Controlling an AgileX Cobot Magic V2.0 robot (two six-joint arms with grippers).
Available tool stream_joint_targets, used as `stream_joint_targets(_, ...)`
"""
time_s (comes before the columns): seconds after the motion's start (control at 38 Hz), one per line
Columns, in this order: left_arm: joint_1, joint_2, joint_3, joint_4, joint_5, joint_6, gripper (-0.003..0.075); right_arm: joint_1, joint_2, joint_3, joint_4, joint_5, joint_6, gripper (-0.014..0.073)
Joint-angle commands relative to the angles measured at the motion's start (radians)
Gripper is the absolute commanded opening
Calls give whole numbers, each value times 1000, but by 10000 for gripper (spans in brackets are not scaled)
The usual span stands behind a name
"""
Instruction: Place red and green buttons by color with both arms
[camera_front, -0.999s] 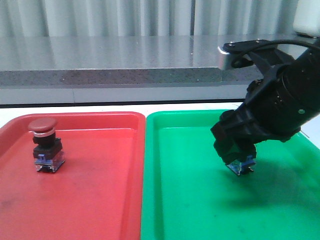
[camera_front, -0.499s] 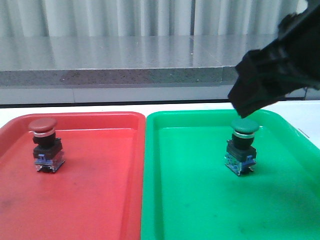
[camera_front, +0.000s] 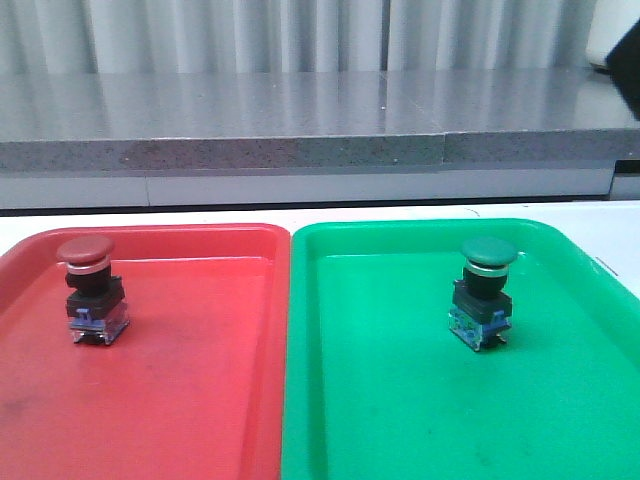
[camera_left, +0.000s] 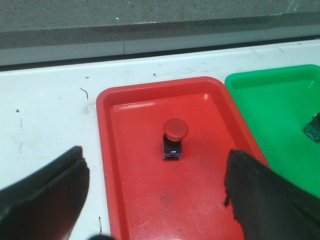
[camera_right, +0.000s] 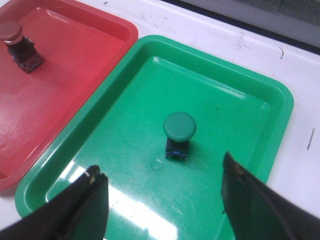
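Green button (camera_front: 485, 298) stands upright in the green tray (camera_front: 400, 400), toward its far right part; in the right wrist view it sits (camera_right: 179, 134) between the two spread fingers of the right end effector (camera_right: 165, 200), well clear of both, nothing gripped; red button (camera_front: 91, 290) upright in the red tray (camera_front: 200, 380), far left part; in the left wrist view it shows (camera_left: 174, 137) ahead of the left end effector (camera_left: 155, 195), whose fingers are wide apart and touch nothing; both end effectors are above the trays, apart from the buttons.

Against the earlier frames: one second ago the right end effector was down over the green button, hiding its cap; half a second ago it had risen to the upper right with the button left standing; now only a dark sliver of that arm (camera_front: 628, 45) shows at the top right corner of the front view; green button unmoved since release; red button unchanged throughout.

Trays lie side by side on the white table (camera_right: 235, 40), rims touching or nearly; each holds one button of its own colour.
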Motion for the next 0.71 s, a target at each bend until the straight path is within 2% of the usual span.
stream_joint_targets(0.0, 1, 4, -27, 5, -67, -9, 545, -1, -72, -23, -8, 14, -5, 504)
stream_joint_targets(0.26, 1, 4, -27, 5, -67, -9, 545, -1, -216, -23, -18, 114, -5, 504)
stream_joint_targets(0.39, 1, 4, -27, 5, -70, -9, 545, -1, -227, -23, -50, 157, -5, 504)
stream_joint_targets(0.68, 1, 4, -27, 11, -70, -9, 545, -1, -227, -23, -55, 158, -5, 502)
